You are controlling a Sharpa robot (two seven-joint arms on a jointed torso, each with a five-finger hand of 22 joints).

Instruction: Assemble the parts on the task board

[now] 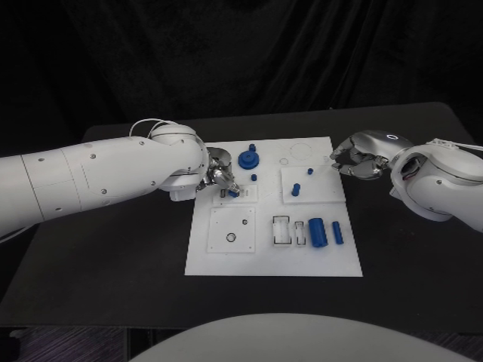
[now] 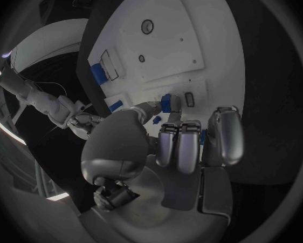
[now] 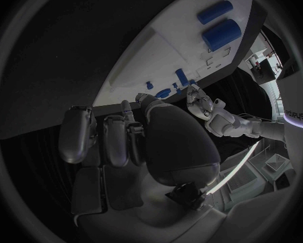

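Left robot hand (image 1: 216,181) over task board (image 1: 274,256), pinching blue part (image 2: 166,103)

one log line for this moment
left hand: pinching small blue part over task board | right hand: at board's edge, holding nothing

One task board (image 1: 272,256), two hands, roughly seven blue parts (image 1: 318,231).

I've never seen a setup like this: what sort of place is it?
Probably a robotics lab or test bench. A black table before a black curtain carries a white task board with small blue parts, and two white arms work over it with silver hands.
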